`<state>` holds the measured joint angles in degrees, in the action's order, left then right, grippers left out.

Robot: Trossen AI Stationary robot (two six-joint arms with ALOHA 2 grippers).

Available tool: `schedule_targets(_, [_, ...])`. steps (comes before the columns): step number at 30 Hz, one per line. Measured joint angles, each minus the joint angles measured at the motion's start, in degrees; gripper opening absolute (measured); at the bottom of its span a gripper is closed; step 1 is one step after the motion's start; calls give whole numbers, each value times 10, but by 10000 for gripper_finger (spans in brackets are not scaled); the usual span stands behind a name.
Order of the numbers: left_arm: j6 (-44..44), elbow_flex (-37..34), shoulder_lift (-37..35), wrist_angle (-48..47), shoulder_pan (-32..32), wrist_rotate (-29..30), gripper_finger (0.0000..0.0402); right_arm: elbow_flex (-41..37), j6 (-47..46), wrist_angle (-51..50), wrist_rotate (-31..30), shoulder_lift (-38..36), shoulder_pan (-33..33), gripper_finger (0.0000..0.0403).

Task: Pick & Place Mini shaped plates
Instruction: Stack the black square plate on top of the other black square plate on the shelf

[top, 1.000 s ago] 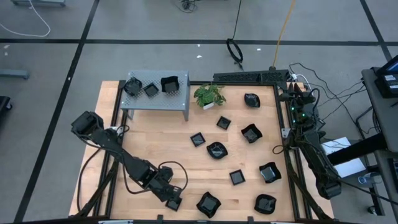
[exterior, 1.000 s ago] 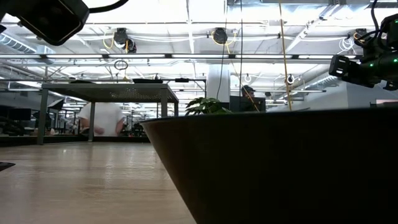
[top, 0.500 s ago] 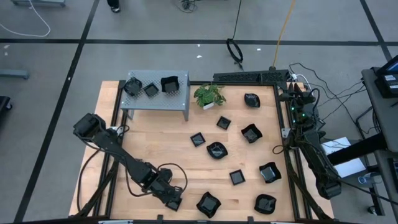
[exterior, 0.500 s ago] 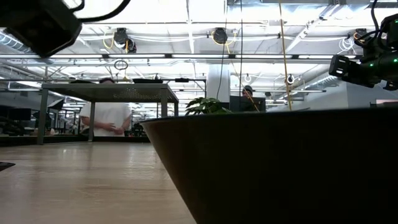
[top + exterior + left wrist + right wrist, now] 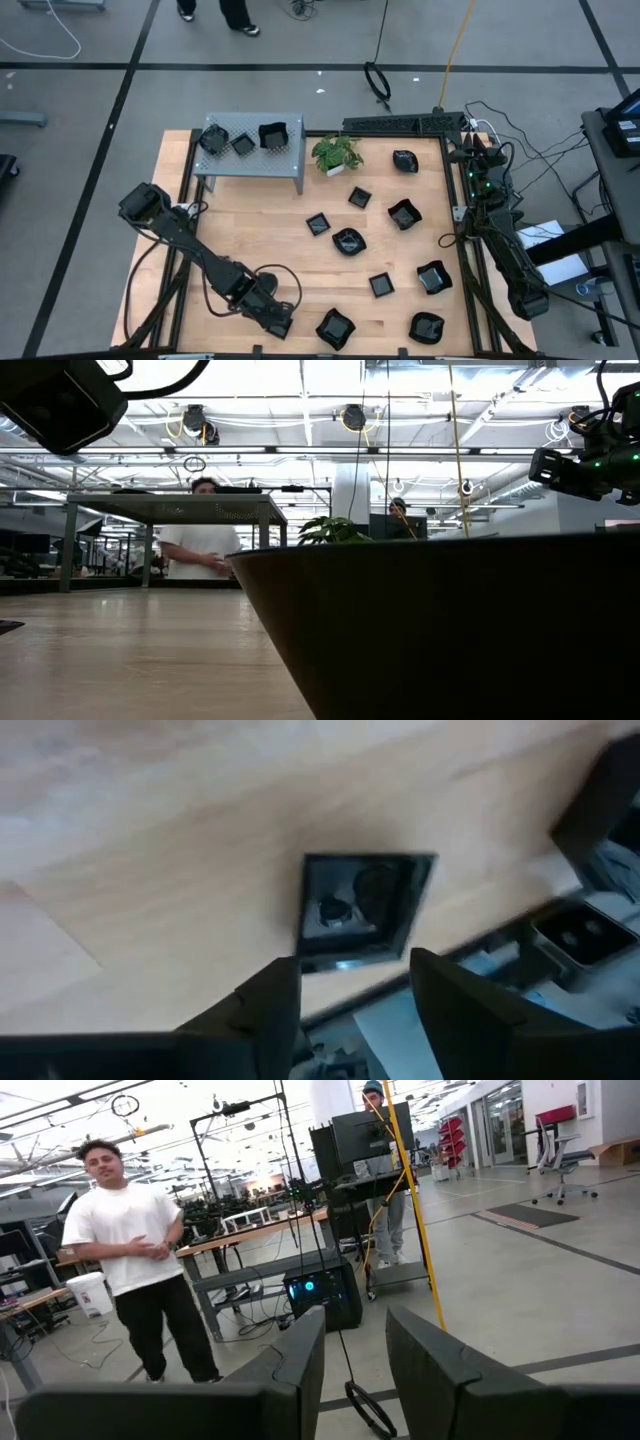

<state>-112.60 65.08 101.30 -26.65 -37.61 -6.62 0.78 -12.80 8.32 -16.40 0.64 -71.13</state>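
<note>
Several mini shaped plates, small, black and glossy, lie scattered on the wooden table (image 5: 250, 240). Three more sit on top of a grey perforated stand (image 5: 250, 158) at the far left. My left gripper (image 5: 350, 985) is low at the table's near edge, open. Its fingers are close to a square plate (image 5: 365, 908), which lies flat on the wood (image 5: 284, 328). My right gripper (image 5: 352, 1370) is parked off the table's right side (image 5: 478, 160), open with nothing in it and pointing into the room. My left gripper comes at the square plate slanting down from the table's left. Its open fingers (image 5: 445, 995) are by the plate's near rim, and I cannot tell whether they touch it. The plate lies flat on the table.
A wavy plate (image 5: 335, 328) lies just right of the left gripper, with others (image 5: 348, 241) (image 5: 381, 285) (image 5: 427, 327) farther right. A green potted plant (image 5: 336, 152) stands beside the stand. One dark plate (image 5: 450, 630) fills the low view. People stand beyond the table (image 5: 135, 1250).
A person beyond the table has walked toward the right in the low view. The plates lie where they were.
</note>
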Motion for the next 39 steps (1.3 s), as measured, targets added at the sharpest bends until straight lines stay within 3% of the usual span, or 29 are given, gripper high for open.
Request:
schedule_targets(7, [13,0,20,4,-4,26,195,0,0,0,0,0,0,100])
schedule_targets(16, [25,1,82,63,-4,-1,189,0,0,0,0,0,0,100])
schedule_targets(20, [24,1,85,62,-4,-11,153,0,0,0,0,0,0,100])
schedule_targets(30, [24,0,85,72,-3,-11,13,0,0,0,0,0,0,100])
schedule_targets(39, [36,-1,78,77,8,-3,5,0,0,0,0,0,0,100])
